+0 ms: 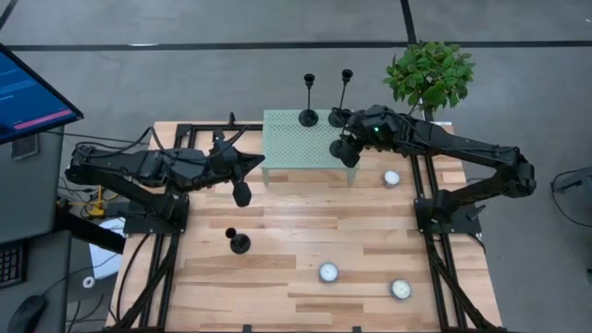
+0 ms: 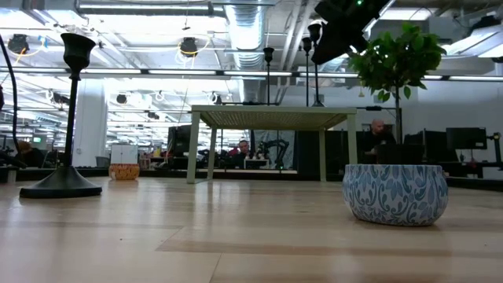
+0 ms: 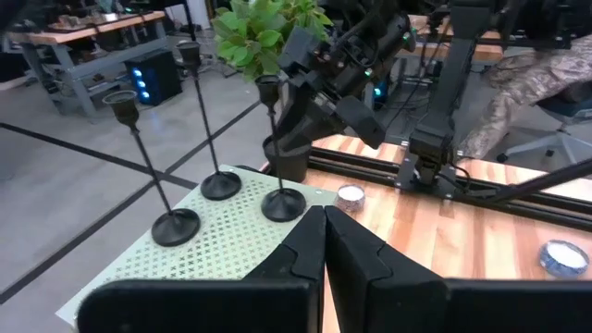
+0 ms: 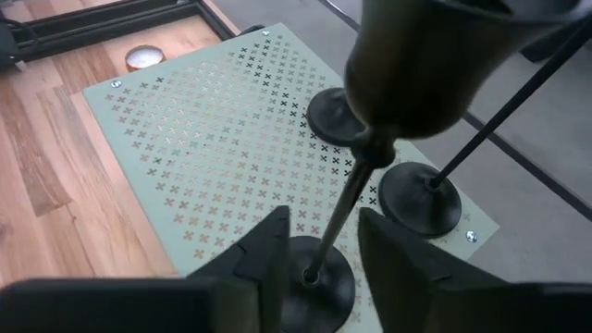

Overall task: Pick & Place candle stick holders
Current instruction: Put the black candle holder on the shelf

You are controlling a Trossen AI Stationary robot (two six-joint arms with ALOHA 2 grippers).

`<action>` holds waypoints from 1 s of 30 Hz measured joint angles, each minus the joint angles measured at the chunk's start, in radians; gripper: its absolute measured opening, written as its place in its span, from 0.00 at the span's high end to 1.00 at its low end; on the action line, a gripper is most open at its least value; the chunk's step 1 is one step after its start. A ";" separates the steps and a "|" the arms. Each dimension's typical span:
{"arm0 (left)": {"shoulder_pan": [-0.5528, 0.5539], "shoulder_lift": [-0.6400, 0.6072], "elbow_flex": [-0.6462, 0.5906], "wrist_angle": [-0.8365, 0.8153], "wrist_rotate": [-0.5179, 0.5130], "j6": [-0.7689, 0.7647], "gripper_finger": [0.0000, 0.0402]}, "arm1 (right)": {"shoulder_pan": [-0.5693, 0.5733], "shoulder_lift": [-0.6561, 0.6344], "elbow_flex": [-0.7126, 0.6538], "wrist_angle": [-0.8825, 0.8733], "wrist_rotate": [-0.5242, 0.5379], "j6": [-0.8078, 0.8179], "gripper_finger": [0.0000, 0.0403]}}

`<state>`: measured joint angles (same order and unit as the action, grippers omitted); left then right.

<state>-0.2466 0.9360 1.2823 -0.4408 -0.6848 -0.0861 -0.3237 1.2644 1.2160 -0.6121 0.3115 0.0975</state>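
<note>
A low green perforated table [image 1: 287,153] stands at the far middle of the wooden table. Three black candle stick holders stand on it by their disc bases [image 3: 176,227] [image 3: 220,185] [image 3: 282,203]. My right gripper [image 4: 326,222] is open. Its fingers stand on either side of the nearest holder's stem [image 4: 344,199], well above the base, without touching it. A further short holder [image 1: 239,242] stands on the wood near the left. My left gripper [image 1: 242,190] hovers shut and empty beside the green table's left end.
Four small patterned candle bowls sit on the wood [image 1: 391,178] [image 1: 328,272] [image 1: 400,289]. A potted green plant [image 1: 430,74] stands behind the table's far right corner. A monitor [image 1: 28,92] stands off the left edge. Bare wood lies in the middle.
</note>
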 joint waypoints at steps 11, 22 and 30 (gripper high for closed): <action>0.017 0.000 0.000 0.015 -0.053 0.000 0.98 | 0.001 -0.023 0.025 -0.033 0.000 0.000 0.47; 0.015 -0.001 0.000 -0.087 0.131 -0.043 0.84 | 0.044 -0.142 0.101 -0.177 0.003 0.026 0.49; 0.002 -0.009 0.000 -0.502 0.244 -0.211 0.61 | 0.095 -0.244 0.102 -0.196 0.005 0.065 0.48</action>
<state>-0.2451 0.9265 1.2823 -0.9433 -0.4413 -0.2969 -0.2290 1.0208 1.3178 -0.8082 0.3168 0.1623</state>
